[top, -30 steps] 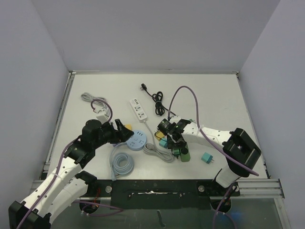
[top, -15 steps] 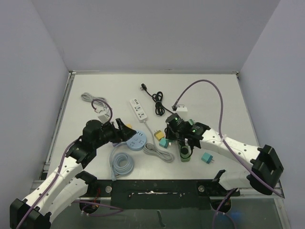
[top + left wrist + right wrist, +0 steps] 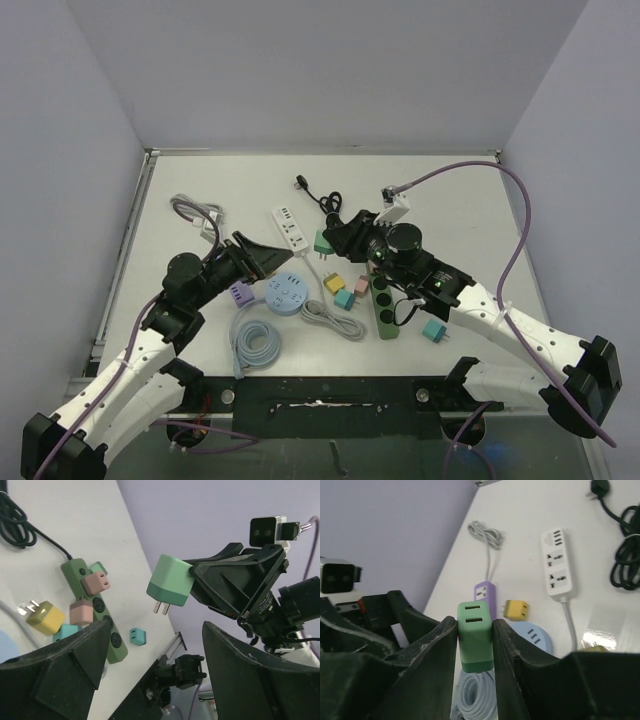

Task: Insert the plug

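Carry step: pinches green plug (image 3: 322, 242) in right gripper (image 3: 333, 238), aloft at centre of top view; holds left gripper (image 3: 262, 258) spread wide, empty. Next likely needs passing the plug to the left gripper. Counting near to far: at least two grey coils (image 3: 255, 345), at least four loose cube plugs (image 3: 434, 330), three strips, namely green strip (image 3: 384, 305), round blue strip (image 3: 288, 294), white strip (image 3: 291, 229), one black cable (image 3: 325, 205).

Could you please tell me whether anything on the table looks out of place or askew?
Somewhat: by the green power strip, a yellow adapter and a pink adapter lie tipped on their sides, prongs showing. The right gripper holds a green adapter aloft.
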Motion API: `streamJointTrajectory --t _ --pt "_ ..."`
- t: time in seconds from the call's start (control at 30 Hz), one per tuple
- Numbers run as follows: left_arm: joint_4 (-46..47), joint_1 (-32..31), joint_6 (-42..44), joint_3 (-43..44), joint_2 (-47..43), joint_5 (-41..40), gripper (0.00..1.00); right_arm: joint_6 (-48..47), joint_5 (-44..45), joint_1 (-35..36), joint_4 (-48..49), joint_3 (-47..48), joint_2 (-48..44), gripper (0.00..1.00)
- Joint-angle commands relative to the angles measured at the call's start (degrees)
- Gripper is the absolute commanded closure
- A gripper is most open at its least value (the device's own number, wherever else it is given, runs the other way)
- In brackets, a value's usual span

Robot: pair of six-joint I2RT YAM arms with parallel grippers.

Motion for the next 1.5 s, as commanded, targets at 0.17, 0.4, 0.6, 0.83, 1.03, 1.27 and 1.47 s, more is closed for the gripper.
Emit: streamJointTrajectory --t 0.17,0.4,0.6,0.83,1.03,1.27,1.47 --pt "20.5 -0.2 -8.0 -2.2 1.9 5.9 0.27 7.3 -14.7 -0.4 18.8 1.4 1.7 0.82" --pt "25.3 -0.2 -10.4 -3.7 3.1 7.3 0.28 11.1 -19.5 -0.4 24.4 1.0 4.2 0.82" --pt "29.5 -0.2 -11.5 -3.8 3.7 7.6 0.47 12.1 -21.4 -0.4 25.3 0.3 4.2 0.82" --pt "34.4 -0.2 -10.7 -4.2 4.5 10.7 0.73 11.2 -23.9 -0.4 26.0 -1.1 4.2 0.74" --pt "31.2 0.4 -6.9 -2.5 3.4 14.4 0.85 6.3 -28.4 -1.6 19.4 1.1 2.6 0.47" --pt "15.4 0.7 5.3 4.1 1.8 24.7 0.87 -10.3 -37.0 -3.4 -1.5 9.2 1.6 0.33" --pt "5.5 0.7 13.0 8.7 2.0 31.9 0.87 -19.6 -48.4 -4.1 -11.9 14.0 3.1 0.39"
